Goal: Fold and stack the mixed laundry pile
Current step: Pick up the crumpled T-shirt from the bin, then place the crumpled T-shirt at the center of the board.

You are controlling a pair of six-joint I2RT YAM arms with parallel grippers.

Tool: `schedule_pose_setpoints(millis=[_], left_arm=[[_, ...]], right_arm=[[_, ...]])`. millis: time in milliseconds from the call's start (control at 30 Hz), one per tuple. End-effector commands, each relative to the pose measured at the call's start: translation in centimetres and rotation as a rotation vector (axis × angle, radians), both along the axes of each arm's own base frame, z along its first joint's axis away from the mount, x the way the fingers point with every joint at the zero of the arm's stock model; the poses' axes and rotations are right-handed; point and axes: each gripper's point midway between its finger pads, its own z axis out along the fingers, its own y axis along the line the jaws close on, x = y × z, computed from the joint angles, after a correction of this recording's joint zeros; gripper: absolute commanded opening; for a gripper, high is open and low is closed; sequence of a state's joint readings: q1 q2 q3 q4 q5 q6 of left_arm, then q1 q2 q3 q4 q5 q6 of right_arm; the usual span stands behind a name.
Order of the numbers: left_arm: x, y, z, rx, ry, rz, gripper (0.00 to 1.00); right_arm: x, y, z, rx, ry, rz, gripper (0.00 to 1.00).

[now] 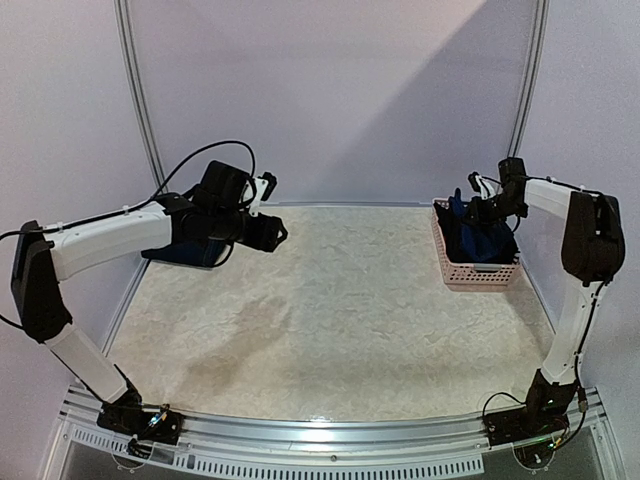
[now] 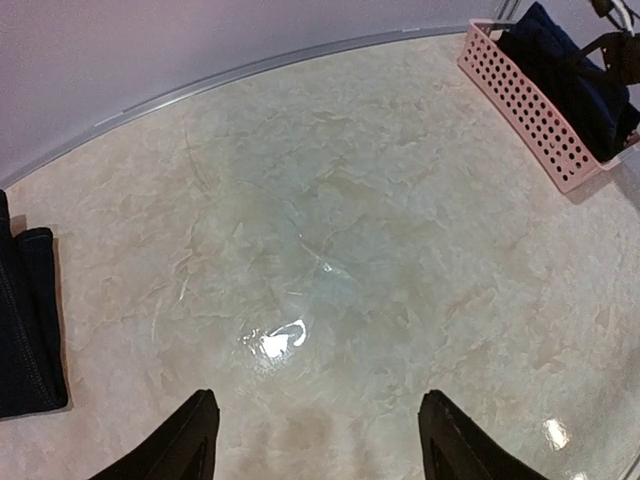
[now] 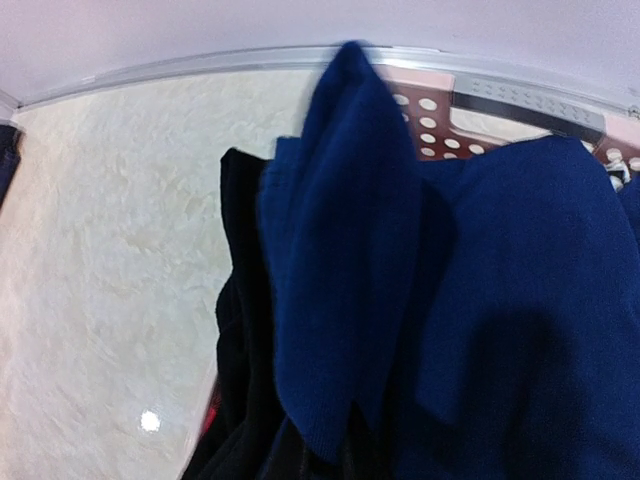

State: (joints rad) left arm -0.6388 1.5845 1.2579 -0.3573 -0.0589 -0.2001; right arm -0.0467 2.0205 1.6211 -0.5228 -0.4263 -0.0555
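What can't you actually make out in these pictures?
Right wrist view: blue cloth covers the middle and right of the frame, hiding the right jaws.
Top view: the left arm covers most of the denim piece.
Left wrist view: the frame edge cuts that piece off.
Top view: the pink basket contents are too small to count.

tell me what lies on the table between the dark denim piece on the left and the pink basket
Nothing: the table between the dark denim piece and the pink basket is bare, clearest in the left wrist view.
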Motion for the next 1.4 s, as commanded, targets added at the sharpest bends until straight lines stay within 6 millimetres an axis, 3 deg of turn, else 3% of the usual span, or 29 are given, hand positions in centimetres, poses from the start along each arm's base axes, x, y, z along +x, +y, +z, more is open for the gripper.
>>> schedule_pose_setpoints(millis=[0, 133, 233, 367, 467, 500, 600, 700, 767, 833, 900, 967, 1167, 1200, 1267, 1367], left_arm=[[0.3, -0.3, 0.1, -0.035, 0.03, -0.011, 0.69], [0.4, -0.3, 0.1, -0.035, 0.033, -0.008, 0.68], [0.4, -0.3, -0.1, -0.031, 0.038, -0.008, 0.68], [0.3, -0.6, -0.2, -0.036, 0.05, -0.026, 0.68], [0.4, -0.4, -0.1, -0.022, 0.047, -0.026, 0.68], [0.5, -0.3, -0.1, -0.012, 0.043, -0.029, 0.68], [1.1, 1.0, 0.3, 0.043, 0.015, 0.006, 0.68], [1.8, 2.7, 0.9, 0.095, -0.019, 0.041, 0.68], [2.2, 3.8, 1.2, 0.13, -0.045, 0.063, 0.68], [2.6, 4.8, 1.3, 0.155, -0.057, 0.089, 0.68], [2.9, 5.4, 1.6, 0.164, -0.064, 0.107, 0.68], [2.9, 5.6, 1.7, 0.165, -0.066, 0.113, 0.68], [2.7, 5.3, 1.6, 0.149, -0.056, 0.103, 0.68], [2.7, 5.2, 1.5, 0.147, -0.052, 0.102, 0.68], [2.6, 4.9, 1.4, 0.132, -0.043, 0.094, 0.68], [2.5, 4.4, 1.1, 0.108, -0.022, 0.08, 0.68]], right_arm=[[-0.5, 0.1, 4.0, -0.007, -0.087, 0.016, 0.0], [-0.8, -0.3, 7.3, -0.041, -0.162, 0.008, 0.0], [-1.6, -0.5, 12.8, -0.063, -0.283, 0.005, 0.0], [-4.2, 0.8, 20.7, -0.028, -0.439, 0.052, 0.0], [-7.4, 3.8, 24.9, 0.03, -0.515, 0.153, 0.0], [-9.1, 6.1, 26.2, 0.047, -0.54, 0.225, 0.0], [-14.0, 11.9, 27.4, 0.094, -0.564, 0.449, 0.0], [-20.3, 17.5, 28.1, 0.147, -0.572, 0.697, 0.0], [-23.7, 19.8, 28.7, 0.171, -0.586, 0.815, 0.0], [-24.9, 20.5, 30.0, 0.226, -0.607, 0.847, 0.0], [-24.1, 20.4, 29.8, 0.233, -0.582, 0.796, 0.0], [-21.8, 20.1, 27.4, 0.183, -0.545, 0.721, 0.03], [-14.6, 16.9, 14.2, -0.001, -0.191, 0.434, 0.3], [-14.1, 16.4, 12.1, -0.012, -0.136, 0.415, 0.33], [-14.0, 15.5, 10.3, -0.05, -0.113, 0.384, 0.36], [-15.8, 14.5, 10.3, -0.094, -0.142, 0.408, 0.39]])
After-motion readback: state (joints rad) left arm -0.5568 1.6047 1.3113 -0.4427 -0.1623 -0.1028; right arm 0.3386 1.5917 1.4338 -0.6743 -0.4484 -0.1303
